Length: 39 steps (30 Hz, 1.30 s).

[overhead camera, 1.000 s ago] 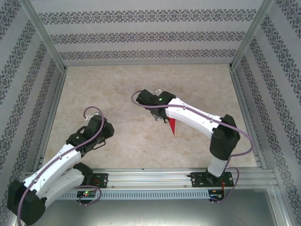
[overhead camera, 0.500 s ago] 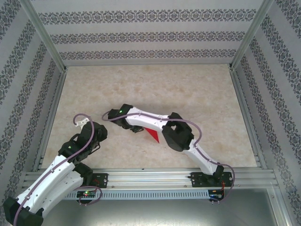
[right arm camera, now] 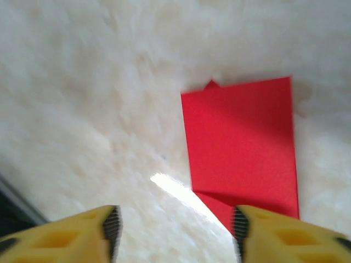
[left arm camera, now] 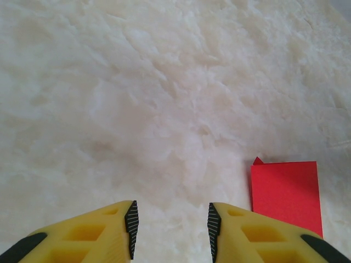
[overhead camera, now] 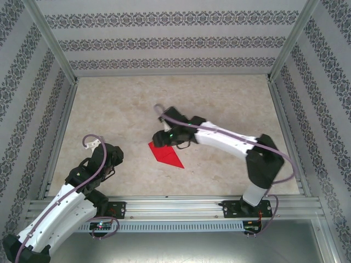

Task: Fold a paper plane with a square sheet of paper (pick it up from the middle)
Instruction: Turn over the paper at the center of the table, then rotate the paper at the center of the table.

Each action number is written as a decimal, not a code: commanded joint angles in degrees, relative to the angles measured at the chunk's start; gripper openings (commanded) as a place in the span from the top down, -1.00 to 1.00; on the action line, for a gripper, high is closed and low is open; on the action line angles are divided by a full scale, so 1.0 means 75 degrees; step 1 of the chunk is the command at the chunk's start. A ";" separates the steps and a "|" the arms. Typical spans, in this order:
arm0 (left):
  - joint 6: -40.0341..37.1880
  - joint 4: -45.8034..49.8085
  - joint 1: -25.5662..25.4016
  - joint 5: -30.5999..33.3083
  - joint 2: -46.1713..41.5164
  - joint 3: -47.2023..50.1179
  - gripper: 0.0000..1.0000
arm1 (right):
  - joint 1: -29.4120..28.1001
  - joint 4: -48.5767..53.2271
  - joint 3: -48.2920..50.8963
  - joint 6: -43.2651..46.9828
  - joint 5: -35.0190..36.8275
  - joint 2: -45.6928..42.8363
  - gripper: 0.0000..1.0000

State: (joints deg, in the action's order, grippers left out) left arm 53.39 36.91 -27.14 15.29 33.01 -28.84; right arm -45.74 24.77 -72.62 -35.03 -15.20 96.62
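Red paper, newly loose on table

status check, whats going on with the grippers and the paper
Left gripper open, empty. Right gripper open, empty, at the folded red paper's edge. Paper flat on the table, not gripped. Nothing in the way.

Open tabletop surrounds red paper; right end effector beside it.

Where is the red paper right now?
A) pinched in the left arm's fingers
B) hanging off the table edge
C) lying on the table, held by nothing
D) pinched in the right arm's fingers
C: the red paper lies on the table, and the right arm's fingers stand apart with nothing between them.
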 commanded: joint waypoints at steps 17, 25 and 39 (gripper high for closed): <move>-0.1026 -0.1776 0.0083 -0.3015 0.2676 -0.0615 0.02 | 0.1223 -0.2859 0.1174 -0.1742 -0.1180 0.2222 0.60; -0.1116 -0.2046 0.0091 -0.3521 0.3405 -0.0776 0.00 | 0.1050 -0.5094 0.2975 -0.4131 0.0075 0.1765 0.58; -0.0983 -0.2514 0.0091 -0.4293 0.4937 -0.1175 0.00 | 0.1316 -0.3315 0.2978 -0.1808 -0.0350 -0.0798 0.46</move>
State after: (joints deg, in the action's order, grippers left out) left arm 46.09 20.32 -26.96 -15.25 68.95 -36.03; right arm -36.10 -6.52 -49.39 -56.80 -17.39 95.24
